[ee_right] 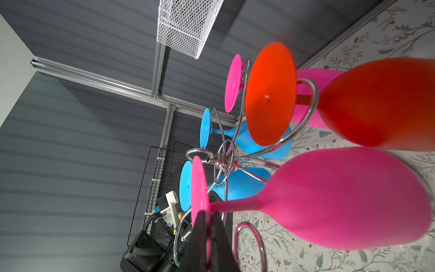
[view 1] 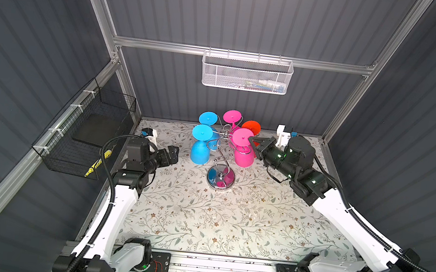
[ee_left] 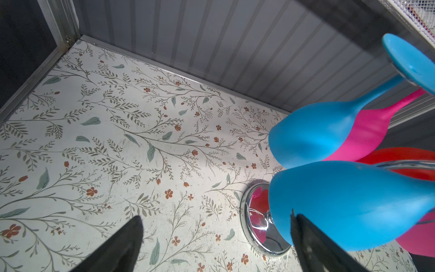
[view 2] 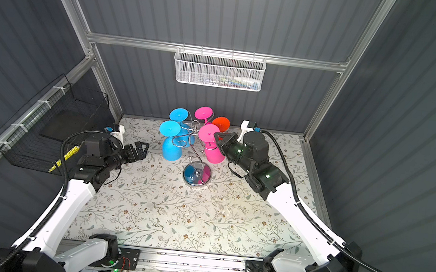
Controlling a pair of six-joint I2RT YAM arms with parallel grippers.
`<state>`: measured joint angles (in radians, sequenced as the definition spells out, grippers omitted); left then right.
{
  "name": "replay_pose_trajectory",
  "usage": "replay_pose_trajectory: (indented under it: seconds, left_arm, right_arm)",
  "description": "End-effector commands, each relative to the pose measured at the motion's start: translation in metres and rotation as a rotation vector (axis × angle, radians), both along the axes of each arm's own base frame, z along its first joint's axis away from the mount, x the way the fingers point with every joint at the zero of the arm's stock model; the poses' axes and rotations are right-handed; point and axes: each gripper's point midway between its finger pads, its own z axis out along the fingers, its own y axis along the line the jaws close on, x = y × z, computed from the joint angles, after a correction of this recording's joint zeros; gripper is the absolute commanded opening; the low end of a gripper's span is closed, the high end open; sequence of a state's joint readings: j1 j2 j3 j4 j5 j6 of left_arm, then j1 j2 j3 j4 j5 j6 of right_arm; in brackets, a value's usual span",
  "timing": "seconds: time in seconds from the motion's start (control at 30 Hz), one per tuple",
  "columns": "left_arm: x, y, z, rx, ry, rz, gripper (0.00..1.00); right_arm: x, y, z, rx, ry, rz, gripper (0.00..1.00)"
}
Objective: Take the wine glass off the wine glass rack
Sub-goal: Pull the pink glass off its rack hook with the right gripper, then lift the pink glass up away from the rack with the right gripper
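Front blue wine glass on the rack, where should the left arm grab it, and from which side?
Grip the front blue wine glass on its bowl, from the table's left. It hangs upside down, bowl free below the wine glass rack. The left gripper, jaws open, already faces it.

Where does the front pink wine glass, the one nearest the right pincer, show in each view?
Top views: the front pink wine glass hangs upside down, right of the wine glass rack.
Left wrist: only a pink edge behind the near blue glass.
Right wrist: large, foreground.
Shared landmark: the rack.
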<state>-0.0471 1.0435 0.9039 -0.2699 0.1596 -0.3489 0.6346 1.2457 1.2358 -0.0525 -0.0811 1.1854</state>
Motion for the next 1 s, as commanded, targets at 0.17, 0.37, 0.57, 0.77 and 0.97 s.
replay_pose_trajectory:
  seconds: [0.17,0.37,0.57,0.77,0.97]
  left_arm:
    - [0.001,-0.006,0.017,-0.015,-0.027,-0.027,1.00]
    - [0.000,-0.005,0.017,-0.009,-0.028,-0.024,1.00]
    - [0.000,-0.005,0.015,-0.011,-0.022,-0.024,1.00]
    - [-0.001,-0.004,0.019,-0.013,-0.025,-0.015,1.00]
    - [-0.003,0.000,0.025,-0.005,-0.021,0.006,1.00]
  right_arm:
    - [-0.010,-0.018,0.013,0.014,-0.043,-0.035,0.00]
    - [-0.021,-0.024,0.012,0.013,-0.041,-0.031,0.00]
    - [-0.038,-0.038,0.020,0.023,-0.059,-0.035,0.00]
    - [-0.048,-0.037,0.019,0.020,-0.049,0.004,0.00]
    - [-0.057,-0.051,0.017,0.007,-0.043,-0.023,0.00]
